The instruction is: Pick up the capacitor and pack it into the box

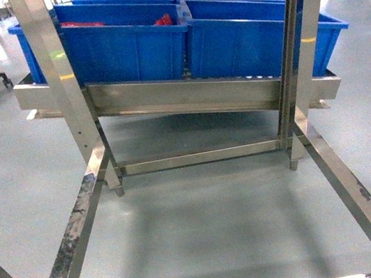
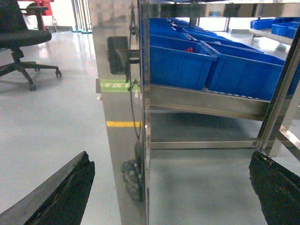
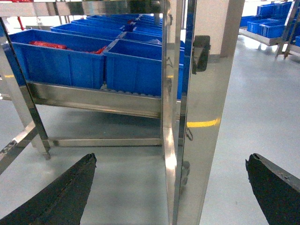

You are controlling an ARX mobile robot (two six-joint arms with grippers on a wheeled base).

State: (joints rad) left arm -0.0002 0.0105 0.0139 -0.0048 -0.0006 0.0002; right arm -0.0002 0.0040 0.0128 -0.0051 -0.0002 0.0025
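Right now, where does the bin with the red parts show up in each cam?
Head: bin with red parts, upper left of centre, on the steel rack.
Left wrist: upper centre, right of the mirrored post.
Right wrist: upper left.
Shared landmark: the sloped steel rack shelf under the bins.

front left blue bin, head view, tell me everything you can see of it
The front left bin is a deep, open-topped blue tub that looks like plastic, with a thick rolled rim. It sits on the steel rack's sloped shelf, tilted down toward the camera, its front wall behind the shelf's raised lip. Its right side sits close against the neighbouring bin; more bins line up behind it. Something red shows inside near the right corner, too small to identify. A steel upright crosses its left end.
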